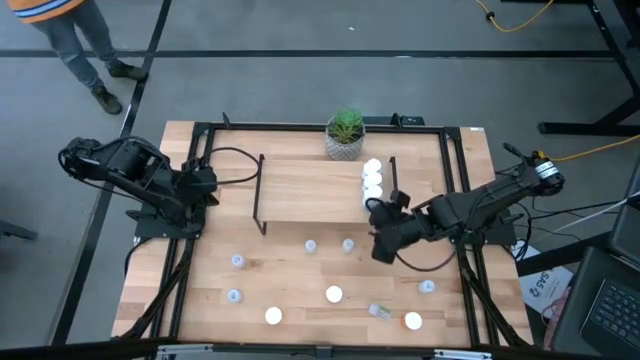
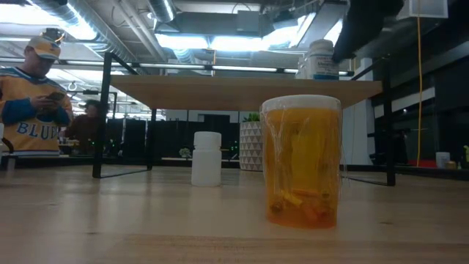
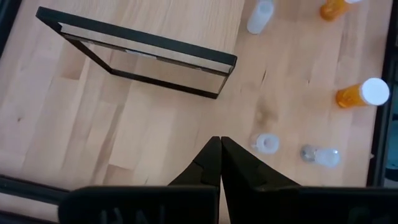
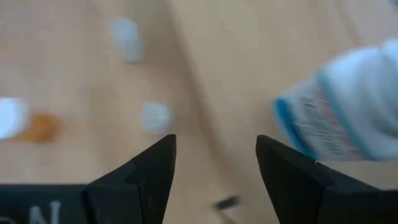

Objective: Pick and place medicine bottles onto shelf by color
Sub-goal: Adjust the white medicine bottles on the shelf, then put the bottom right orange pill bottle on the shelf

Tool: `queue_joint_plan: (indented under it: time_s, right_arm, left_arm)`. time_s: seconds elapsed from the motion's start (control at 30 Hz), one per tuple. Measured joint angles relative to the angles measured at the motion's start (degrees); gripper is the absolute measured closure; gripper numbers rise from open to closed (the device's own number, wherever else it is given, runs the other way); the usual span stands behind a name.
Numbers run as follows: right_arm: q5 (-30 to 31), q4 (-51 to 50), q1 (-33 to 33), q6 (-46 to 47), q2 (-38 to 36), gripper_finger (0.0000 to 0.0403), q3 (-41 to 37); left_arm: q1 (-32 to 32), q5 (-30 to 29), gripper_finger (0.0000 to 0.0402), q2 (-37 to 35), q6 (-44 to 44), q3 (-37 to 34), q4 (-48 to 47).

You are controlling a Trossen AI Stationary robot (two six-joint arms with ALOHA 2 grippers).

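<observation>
- Right gripper (image 1: pixel 379 250), dark, two-fingered: jaws spread and empty, poised just off the front right corner of the low light-wood shelf on thin black metal side frames (image 1: pixel 300 190); nothing between the fingers in the right wrist view.
- Nearest to it: three white-capped cylindrical medicine bottles (image 1: pixel 372 182) standing in a row at the shelf's right end; one blue-and-white labelled bottle (image 4: pixel 348 106) close beside the spread fingers.
- Farther out on the wooden tabletop (image 1: pixel 200 290): small pale clear bottles (image 1: pixel 311 245) just in front of the shelf, more pale bottles and white-capped orange ones (image 1: pixel 333 294) scattered nearer the front edge.
- Left gripper (image 3: pixel 219 163): fingers pressed together, nothing held, parked at the table's left side.
- Judged step: between placements, whites already grouped on the shelf, next pick not yet begun.
- Next move, as a judgement: descent over one loose upright bottle, jaws straddling it squarely before closing, then transfer to a shelf zone apart from the whites.
</observation>
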Motion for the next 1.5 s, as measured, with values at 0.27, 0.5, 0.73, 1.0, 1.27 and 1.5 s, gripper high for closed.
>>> queue_joint_plan:
  time_s: [0.27, 0.5, 0.73, 1.0, 1.27, 1.5]
  right_arm:
    - [-9.24, -7.08, 8.37, 7.91, -0.02, 0.0179, 10.64]
    - [-11.03, -16.91, 18.97, 29.41, -0.07, 0.0179, 14.1]
    - [-10.66, -20.75, 28.33, 54.49, -0.06, 0.0179, 10.77]
    - [-14.02, -12.85, 32.83, 65.42, 0.39, 0.0179, 2.83]
    - [-20.06, 2.92, 31.54, 59.12, 7.85, 0.0179, 0.86]
    - [-26.93, 2.59, 30.03, 54.8, 10.6, 0.0179, 0.86]
  left_arm:
    - [0.0, 0.04, 0.0402, 0.0, 0.0, 0.0, 2.34]
    - [0.0, 0.04, 0.0402, 0.0, -0.06, 0.0, 2.38]
    - [0.02, 0.02, 0.0401, 0.0, -1.09, 0.0, 2.43]
    - [0.02, -0.61, 0.0401, 0.0, -1.08, 0.0, 2.82]
    - [0.01, -2.71, 0.0401, 0.0, -1.05, 0.0, 3.99]
    - [0.02, -5.95, 0.0401, 0.0, -1.07, 0.0, 6.09]
